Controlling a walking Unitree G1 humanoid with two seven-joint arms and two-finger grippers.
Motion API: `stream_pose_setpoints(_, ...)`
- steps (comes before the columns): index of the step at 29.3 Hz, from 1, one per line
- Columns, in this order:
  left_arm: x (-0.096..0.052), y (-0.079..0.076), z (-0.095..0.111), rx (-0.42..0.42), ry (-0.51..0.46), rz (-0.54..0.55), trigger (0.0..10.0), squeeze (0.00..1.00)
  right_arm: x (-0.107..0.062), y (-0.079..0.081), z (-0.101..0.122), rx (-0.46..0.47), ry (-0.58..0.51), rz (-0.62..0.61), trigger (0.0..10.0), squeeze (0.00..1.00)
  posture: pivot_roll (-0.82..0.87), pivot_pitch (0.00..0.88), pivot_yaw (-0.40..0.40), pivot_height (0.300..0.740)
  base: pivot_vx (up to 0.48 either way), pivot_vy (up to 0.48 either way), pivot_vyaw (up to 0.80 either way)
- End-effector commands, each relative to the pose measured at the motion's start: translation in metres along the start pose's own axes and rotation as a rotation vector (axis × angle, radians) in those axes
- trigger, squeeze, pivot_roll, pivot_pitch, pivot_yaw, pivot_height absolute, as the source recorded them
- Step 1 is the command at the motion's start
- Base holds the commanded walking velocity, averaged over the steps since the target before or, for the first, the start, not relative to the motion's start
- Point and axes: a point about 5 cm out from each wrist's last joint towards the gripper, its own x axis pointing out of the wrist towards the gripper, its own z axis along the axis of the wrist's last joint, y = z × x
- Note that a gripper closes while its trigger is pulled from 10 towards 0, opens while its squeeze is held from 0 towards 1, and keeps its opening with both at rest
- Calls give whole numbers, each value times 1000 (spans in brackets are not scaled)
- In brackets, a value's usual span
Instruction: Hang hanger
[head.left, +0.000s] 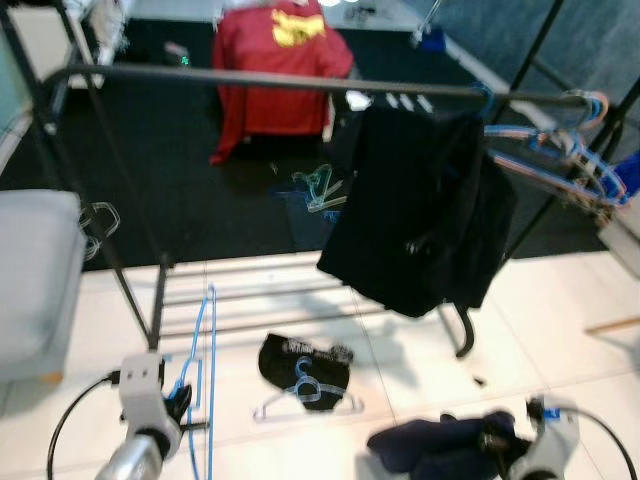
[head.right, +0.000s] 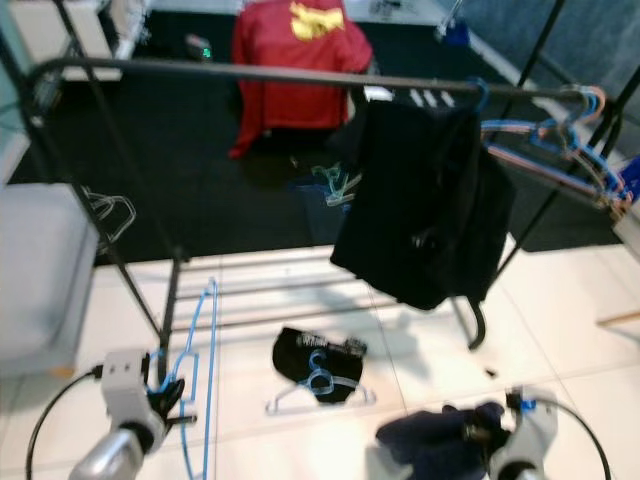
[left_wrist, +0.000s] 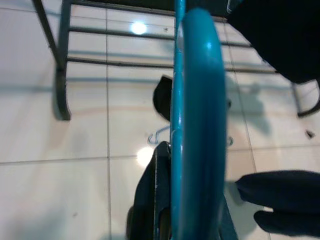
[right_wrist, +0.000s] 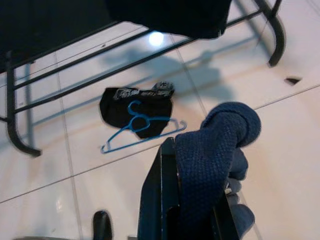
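A blue hanger (head.left: 203, 375) is gripped by the left claw (head.left: 178, 405) at seven o'clock, held upright for lifting to the rail (head.left: 270, 80); a navy garment (right_wrist: 215, 150) is clamped in the right claw (head.left: 497, 440).

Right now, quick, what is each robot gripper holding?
Left gripper: closed on the blue hanger.
Right gripper: closed on the dark blue knitted garment.

White tiled floor (head.left: 560, 320), black carpet (head.left: 170, 190)
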Motion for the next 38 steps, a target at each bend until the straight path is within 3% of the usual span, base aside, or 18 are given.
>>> stream_pose_setpoints(1,-2,-3,-7,-2,23,-12,10000,0,-7,-7,-6,-14,15,-16,10000,0,57,155,-112,740,-304,0,0)
stream_pose_setpoints(10,-1,-3,-6,-12,12,-23,10000,0,-6,-3,-8,-68,38,29,10000,0,59,159,-109,740,-265,0,711)
stream_pose_setpoints(20,-1,-10,-9,-45,16,-153,10000,0,-2,-2,-10,-83,50,44,10000,0,71,153,-104,740,0,0,800)
stream_pose_setpoints(38,12,-6,-10,-64,57,-136,10000,0,8,-1,-8,-76,56,26,10000,0,77,108,-87,740,0,0,800)
